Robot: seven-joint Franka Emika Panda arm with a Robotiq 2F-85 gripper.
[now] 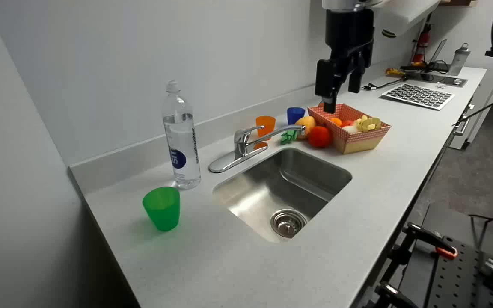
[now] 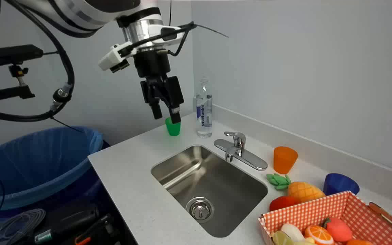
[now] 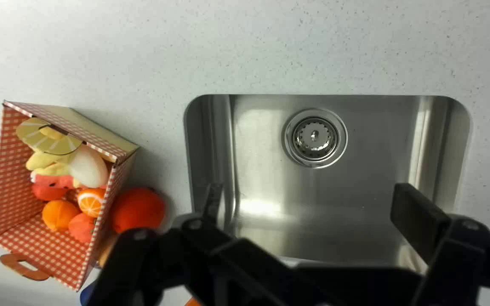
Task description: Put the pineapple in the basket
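The pineapple, with a yellow-orange body and green leafy top, lies on its side on the counter. It shows in both exterior views [image 1: 306,124] [image 2: 305,191], between the faucet and the basket, its leaves towards the faucet. In the wrist view only a sliver of it [image 3: 105,251] shows; my gripper hides the rest. The basket, red-checked with tan outer walls, stands beside it [image 1: 360,147] [image 2: 313,211], and it also shows at the left of the wrist view [image 3: 43,244]. It holds several toy fruits. My gripper [image 1: 341,97] [image 2: 167,117] [image 3: 313,204] is open and empty, high above the sink.
The steel sink [image 2: 182,177] has a faucet [image 2: 238,146] behind it. A round red fruit [image 2: 283,202] lies beside the pineapple and basket. An orange cup [image 2: 284,159] and a blue cup [image 2: 340,183] stand near the wall. A water bottle [image 1: 182,145] and green cup [image 1: 163,208] stand at the other end.
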